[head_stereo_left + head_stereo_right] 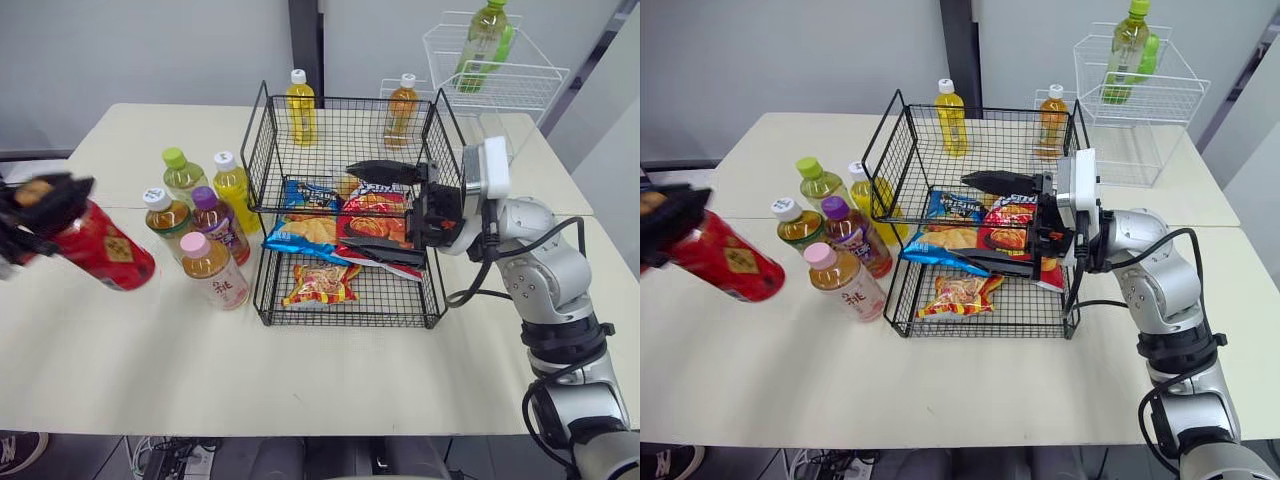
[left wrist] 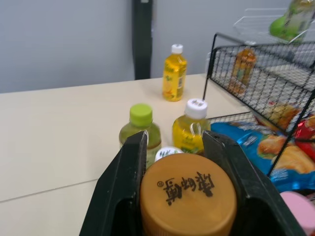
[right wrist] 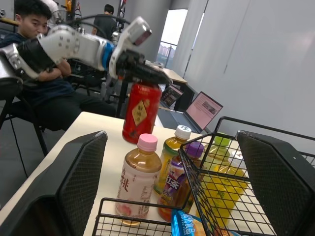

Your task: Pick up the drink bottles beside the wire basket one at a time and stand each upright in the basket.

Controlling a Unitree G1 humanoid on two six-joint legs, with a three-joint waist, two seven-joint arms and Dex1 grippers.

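Note:
My left gripper is at the far left of the table, shut on the gold-capped top of a red bottle, whose cap sits between the fingers. Its base is off the table. Left of the black two-tier wire basket stand several bottles: a green-capped one, a yellow one, a white-capped tea, a purple-capped one and a pink-capped one. My right gripper is open at the basket's right side, its fingers reaching over the snack bags.
A yellow bottle and an orange tea bottle stand behind the basket. A white wire basket at the back right holds a green bottle. A person sits beyond the table's left end.

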